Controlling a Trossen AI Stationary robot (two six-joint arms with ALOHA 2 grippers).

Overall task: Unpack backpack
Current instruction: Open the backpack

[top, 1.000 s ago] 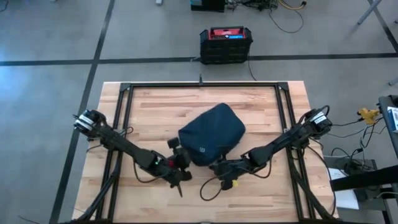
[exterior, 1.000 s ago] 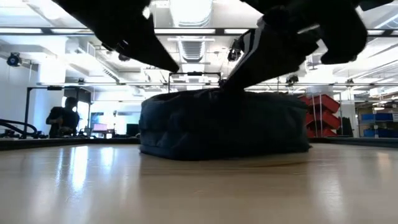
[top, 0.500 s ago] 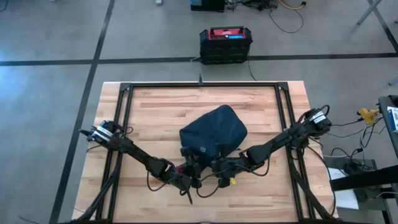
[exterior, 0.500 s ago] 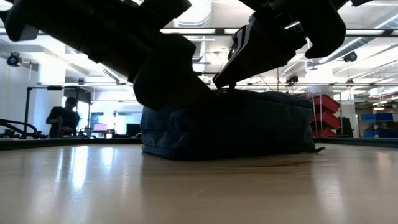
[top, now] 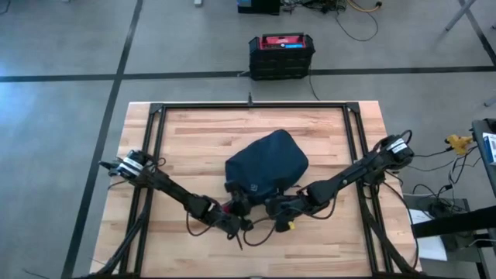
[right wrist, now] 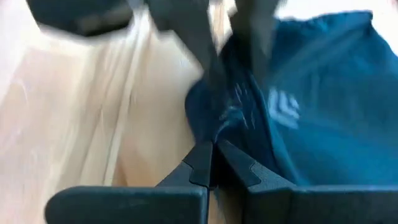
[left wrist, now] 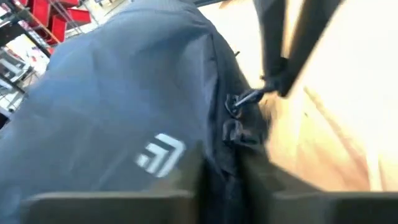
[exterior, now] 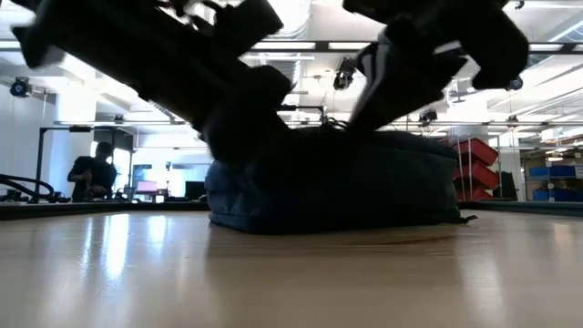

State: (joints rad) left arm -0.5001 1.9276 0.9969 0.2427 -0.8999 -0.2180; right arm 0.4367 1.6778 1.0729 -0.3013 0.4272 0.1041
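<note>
The dark navy backpack (top: 266, 165) lies flat on its back at the middle of the wooden table, pale logo (left wrist: 160, 154) up. Both grippers meet at its near edge. My left gripper (top: 237, 203) sits at the near-left corner, closing on the edge seam. My right gripper (top: 271, 204) is just to its right, shut on a small metal zipper pull (left wrist: 239, 101). In the low view both arms stand as dark shapes in front of the backpack (exterior: 364, 191). My left gripper (left wrist: 221, 186) is closing on the backpack's near edge at the zipper seam (left wrist: 231, 134) between its two fingers, which come slanting down from the near-left. The backpack rests on the table. My right gripper (right wrist: 212, 163) pinches the zipper pull (left wrist: 247, 98) at its fingertips (left wrist: 278, 73), reaching from the near-right. The fabric there lies on the table.
A black frame (top: 252, 106) runs round the tabletop. Loose cables (top: 260, 232) trail over the near part of the table. A black box with a red top (top: 281, 54) stands on the floor beyond the far edge. A person (exterior: 91, 171) shows far off in the room.
My left gripper has swung right along the near side of the table, from beside the backpack's left corner up to its near edge, close to my right gripper. The right gripper and the backpack have stayed about where they were.
</note>
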